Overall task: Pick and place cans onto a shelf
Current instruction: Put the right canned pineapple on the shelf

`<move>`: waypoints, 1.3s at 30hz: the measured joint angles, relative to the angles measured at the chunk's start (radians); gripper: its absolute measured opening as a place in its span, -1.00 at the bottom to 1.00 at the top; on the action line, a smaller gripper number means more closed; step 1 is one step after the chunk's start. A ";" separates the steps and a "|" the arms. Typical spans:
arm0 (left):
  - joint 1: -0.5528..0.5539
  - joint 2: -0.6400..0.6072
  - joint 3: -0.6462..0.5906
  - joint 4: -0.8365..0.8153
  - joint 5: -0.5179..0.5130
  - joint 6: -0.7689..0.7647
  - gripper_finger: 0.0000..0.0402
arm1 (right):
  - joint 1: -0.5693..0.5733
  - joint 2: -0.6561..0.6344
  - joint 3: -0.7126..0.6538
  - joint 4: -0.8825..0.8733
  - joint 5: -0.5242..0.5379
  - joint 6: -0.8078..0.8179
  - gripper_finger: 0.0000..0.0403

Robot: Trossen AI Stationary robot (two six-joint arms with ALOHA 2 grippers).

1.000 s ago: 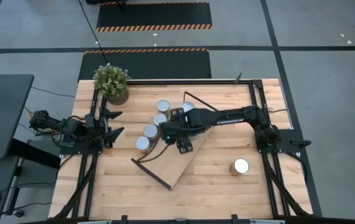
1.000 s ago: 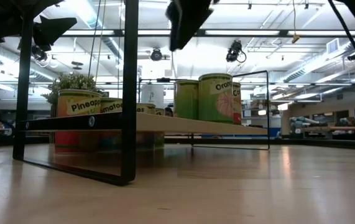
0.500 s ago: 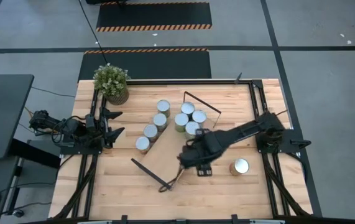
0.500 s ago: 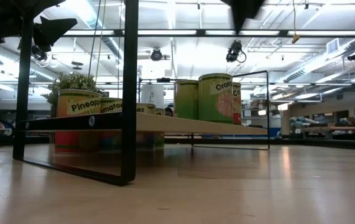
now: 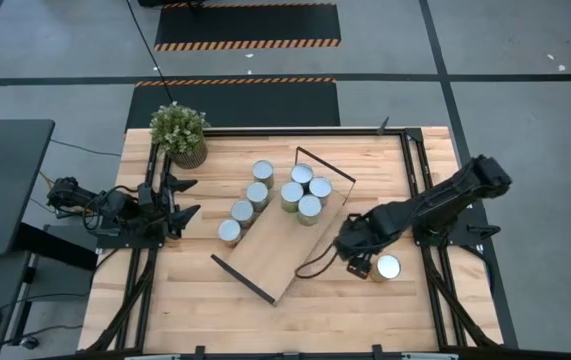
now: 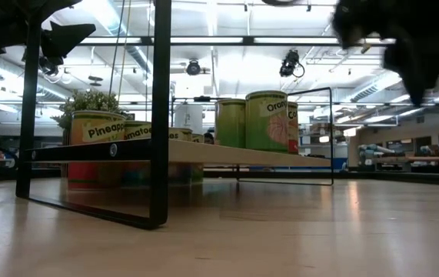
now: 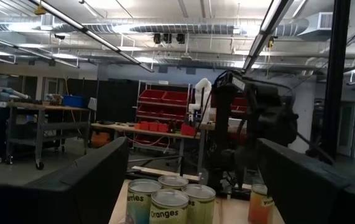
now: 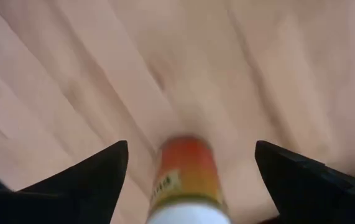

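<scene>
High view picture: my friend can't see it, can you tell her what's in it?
Seen from above, the right gripper hangs open beside one lone can on the wooden table. Four cans stand on the slanted shelf, four more beside it, and the left gripper waits near a potted plant.

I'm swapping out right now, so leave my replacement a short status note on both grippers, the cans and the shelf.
Right gripper: open, beside the lone silver-topped, orange-sided can on the plank tabletop, not yet grasping.
Left gripper: open, parked at the table's left edge.
Done: four cans on the light-wood, black-framed shelf.
Left: the lone can, plus four cans lined along the shelf's left side.
</scene>
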 joint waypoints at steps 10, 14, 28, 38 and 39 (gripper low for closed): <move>0.000 0.000 0.000 0.000 0.000 0.000 0.77 | 0.003 -0.032 -0.139 0.028 -0.131 0.135 0.97; 0.000 0.000 0.000 0.000 0.000 0.000 0.77 | 0.011 -0.032 -0.150 0.022 -0.169 0.178 0.98; 0.000 0.000 0.000 -0.003 0.000 0.000 0.77 | 0.079 -0.032 -0.230 0.065 -0.244 0.219 0.87; 0.000 0.000 0.000 0.001 0.000 0.000 0.77 | 0.028 -0.030 -0.122 0.093 -0.130 0.072 0.59; 0.000 0.000 0.000 0.002 0.000 0.000 0.77 | 0.018 -0.021 -0.087 0.090 -0.102 0.053 0.60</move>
